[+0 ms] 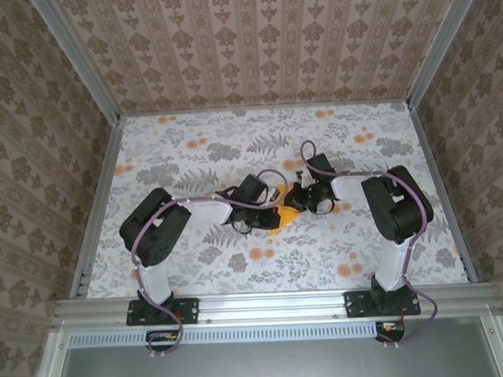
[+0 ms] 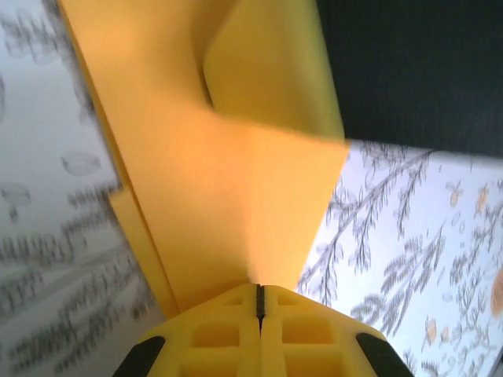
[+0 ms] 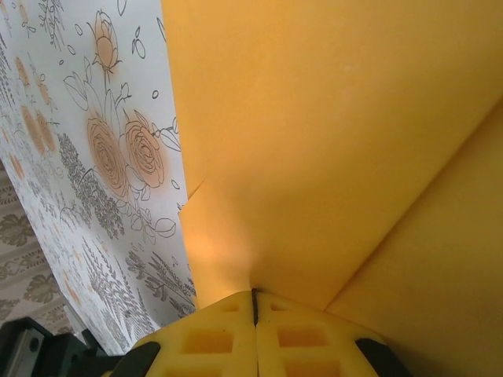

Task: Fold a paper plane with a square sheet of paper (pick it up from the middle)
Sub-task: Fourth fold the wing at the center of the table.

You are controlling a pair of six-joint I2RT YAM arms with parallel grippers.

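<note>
The orange-yellow sheet of paper [image 1: 282, 212] is held between both grippers at the middle of the table. It is folded into overlapping layers with a raised flap [image 2: 267, 71], and the arms hide most of its outline from above. My left gripper [image 1: 274, 207] is shut on one edge, and the paper [image 2: 236, 196] runs straight out of its closed fingertips [image 2: 259, 292]. My right gripper [image 1: 295, 200] pinches the opposite side. There the paper [image 3: 330, 141] shows a long diagonal crease and enters the shut tips [image 3: 254, 297].
The table is covered by a floral cloth [image 1: 192, 149] with grey leaves and small orange blotches. Aluminium rails [image 1: 95, 210] and patterned walls enclose it on three sides. The right arm's dark body [image 2: 416, 71] hangs close behind the paper.
</note>
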